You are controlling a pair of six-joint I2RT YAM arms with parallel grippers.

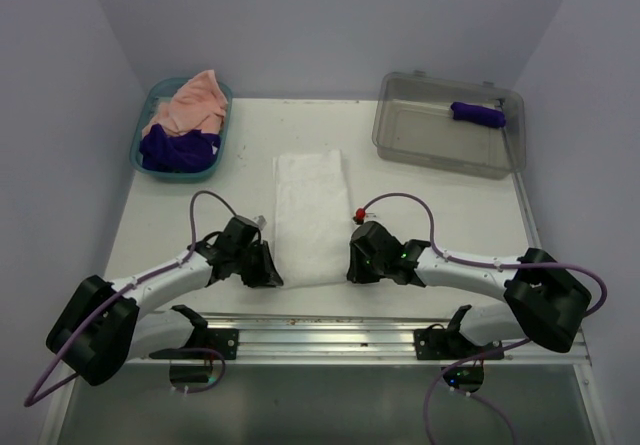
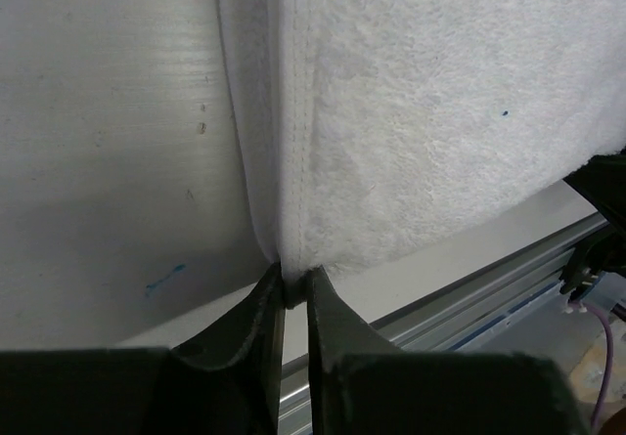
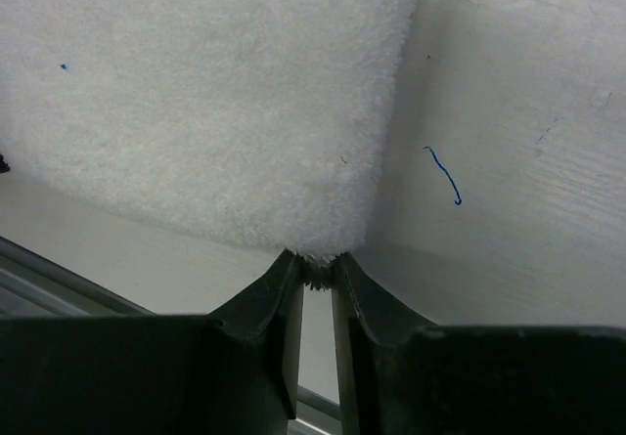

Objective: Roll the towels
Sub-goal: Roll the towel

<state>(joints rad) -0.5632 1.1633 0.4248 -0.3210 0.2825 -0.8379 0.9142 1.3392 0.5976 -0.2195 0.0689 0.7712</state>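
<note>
My bench (image 1: 190, 225) is a pale off-white board, lightly scuffed, with a small blue pen mark (image 3: 445, 174) just beside the cloth. Plain lavender-grey walls (image 1: 300, 25) close it in at the back and both sides, and a metal rail (image 1: 320, 327) runs along the near edge. The white towel (image 1: 312, 215) lies flat in the middle, its long side running away from me. My left tool (image 2: 293, 293) is all but closed, pinching the towel's near left corner at the hem. My right tool (image 3: 315, 271) pinches the near right corner the same way. At the far left a teal basket (image 1: 145, 160) holds the peach-pink towel (image 1: 195, 100) and the dark purple towel (image 1: 180, 148), both crumpled. At the far right a clear grey bin (image 1: 400, 135) holds a rolled purple towel (image 1: 478, 115).
</note>
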